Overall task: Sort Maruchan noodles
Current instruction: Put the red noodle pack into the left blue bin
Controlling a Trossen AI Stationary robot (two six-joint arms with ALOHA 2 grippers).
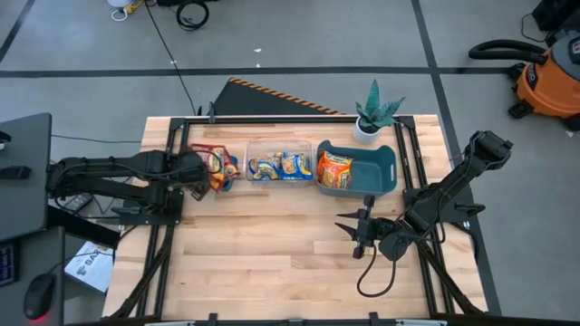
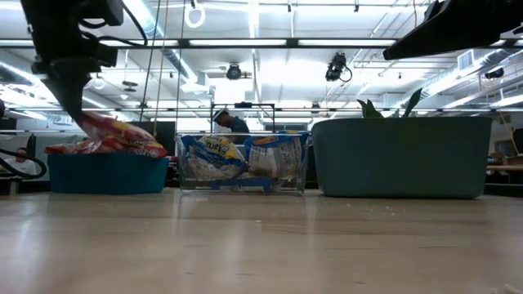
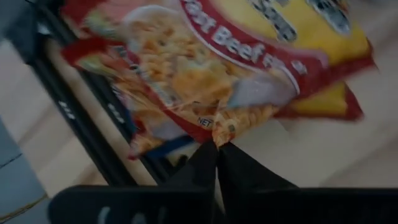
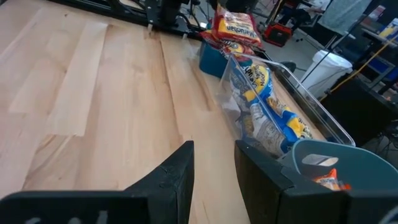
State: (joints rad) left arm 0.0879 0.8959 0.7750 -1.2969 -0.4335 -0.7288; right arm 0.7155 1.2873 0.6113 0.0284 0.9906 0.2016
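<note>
My left gripper (image 1: pixel 205 168) is over the small teal bin at the table's left (image 2: pixel 106 173), shut on a red beef noodle packet (image 3: pixel 236 62). More red packets (image 2: pixel 69 149) lie in that bin. The clear bin (image 1: pixel 279 164) in the middle holds blue-and-yellow packets (image 2: pixel 241 157). The large teal bin (image 1: pixel 381 172) holds an orange packet (image 1: pixel 334 169) at its left end. My right gripper (image 1: pixel 361 228) hovers open over the bare table in front of the large teal bin and touches nothing. My left gripper pinches the red packet by the middle of one long side between the two fingers, only at their free ends. The fingers (image 2: pixel 75 98) come from above, pointing down. The packet (image 2: pixel 118 137) slopes down from them toward the bin's pile; whether it rests there I cannot tell.
A potted plant (image 1: pixel 376 114) stands at the far edge behind the large teal bin. Black frame rails (image 1: pixel 403 154) run along the table's sides. The wood in front of the three bins (image 1: pixel 272 235) is bare. A person (image 2: pixel 229 122) shows in the room behind.
</note>
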